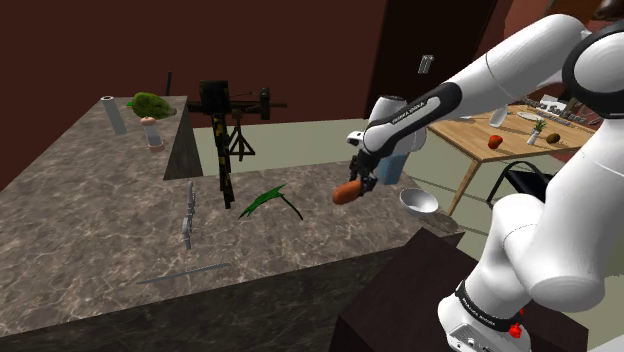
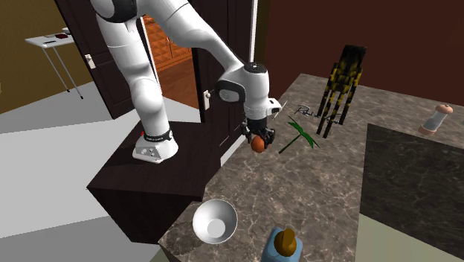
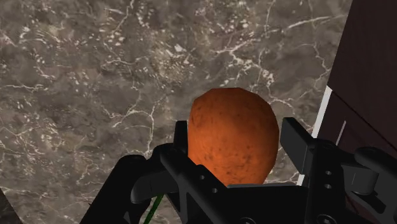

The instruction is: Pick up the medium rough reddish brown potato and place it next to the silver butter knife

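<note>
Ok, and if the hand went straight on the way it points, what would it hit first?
The marbled countertop beneath it. The reddish-brown potato clasped in the hand would likely touch down before the fingers; the gap is hard to judge.

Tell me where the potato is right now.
The potato is clasped in the pincer, over the counter edge nearest the stand. In the shoulder view it is between the green thing on its left and the bowl on its right.

Dark marble counter (image 1: 90, 230), maroon walls (image 1: 280, 50), wooden table (image 1: 470, 128) beyond.
</note>
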`<action>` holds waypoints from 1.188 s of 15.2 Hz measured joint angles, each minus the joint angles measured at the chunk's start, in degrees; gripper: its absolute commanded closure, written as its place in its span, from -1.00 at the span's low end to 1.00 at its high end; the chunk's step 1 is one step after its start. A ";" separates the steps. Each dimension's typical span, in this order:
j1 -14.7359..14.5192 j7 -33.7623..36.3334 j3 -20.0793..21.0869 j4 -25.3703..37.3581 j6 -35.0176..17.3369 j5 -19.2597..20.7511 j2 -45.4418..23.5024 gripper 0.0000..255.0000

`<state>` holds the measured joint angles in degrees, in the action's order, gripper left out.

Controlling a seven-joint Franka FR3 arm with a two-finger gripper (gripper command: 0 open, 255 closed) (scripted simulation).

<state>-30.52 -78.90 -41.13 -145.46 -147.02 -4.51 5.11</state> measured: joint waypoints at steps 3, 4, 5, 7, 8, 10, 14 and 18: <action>-2.72 2.29 2.20 2.72 0.04 -2.94 -3.15 1.00; -3.53 3.03 2.92 3.81 0.12 -4.06 -4.38 1.00; -4.18 3.08 3.50 4.91 -0.05 -5.61 -5.96 1.00; -5.62 5.14 4.98 7.10 0.49 -6.82 -7.78 1.00; -6.22 6.04 5.63 8.40 0.89 -7.49 -8.82 1.00; -7.25 7.16 7.06 11.75 1.69 -9.57 -11.82 1.00; -8.88 10.12 9.44 17.75 3.41 -11.99 -16.65 1.00; -10.10 13.24 11.73 25.19 5.72 -14.04 -22.23 1.00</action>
<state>-40.62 -65.66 -29.40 -120.26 -141.31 -18.55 -17.12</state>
